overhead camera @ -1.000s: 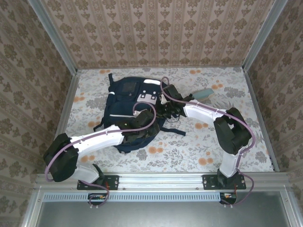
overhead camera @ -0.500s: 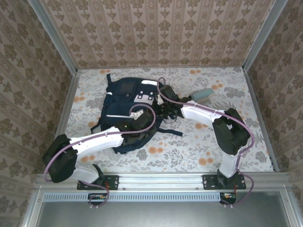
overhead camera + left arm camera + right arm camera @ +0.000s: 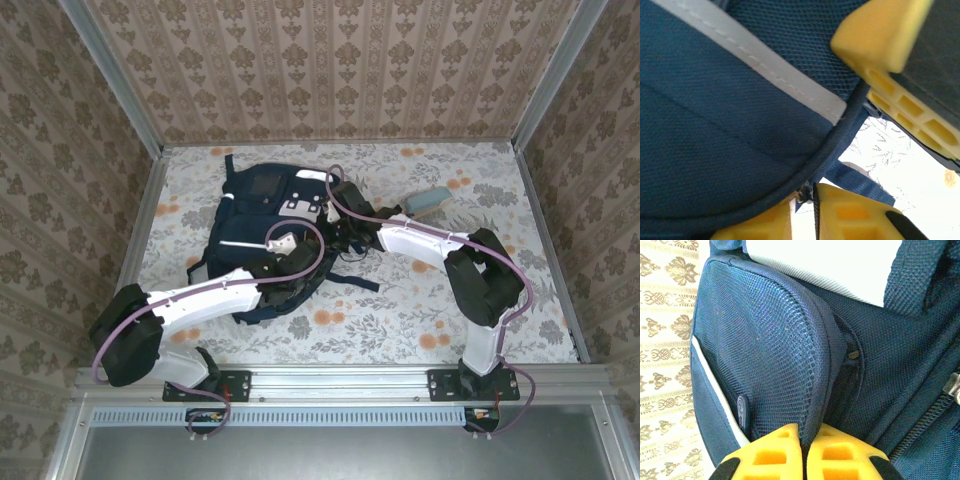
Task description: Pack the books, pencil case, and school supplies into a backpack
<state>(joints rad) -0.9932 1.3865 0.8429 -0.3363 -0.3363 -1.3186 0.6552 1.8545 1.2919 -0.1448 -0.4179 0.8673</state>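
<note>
left arm (image 3: 200, 297), right arm (image 3: 425, 240): white shells, black joints | cables (image 3: 321, 242): purple | fingers (image 3: 771, 452): yellow

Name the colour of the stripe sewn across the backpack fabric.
Pale silver-grey on the navy backpack; the stripe shows best in the left wrist view.

Top camera sits high behind the near edge, looking down and away across the whole table (image 3: 400, 320). Both wrist cameras are jammed close against the backpack (image 3: 250, 215), which all three views share.

backpack (image 3: 250, 215) mid-table (image 3: 400, 310) | left arm (image 3: 200, 293), right arm (image 3: 420, 240) over it | grey pouch (image 3: 430, 200) apart, right
</note>
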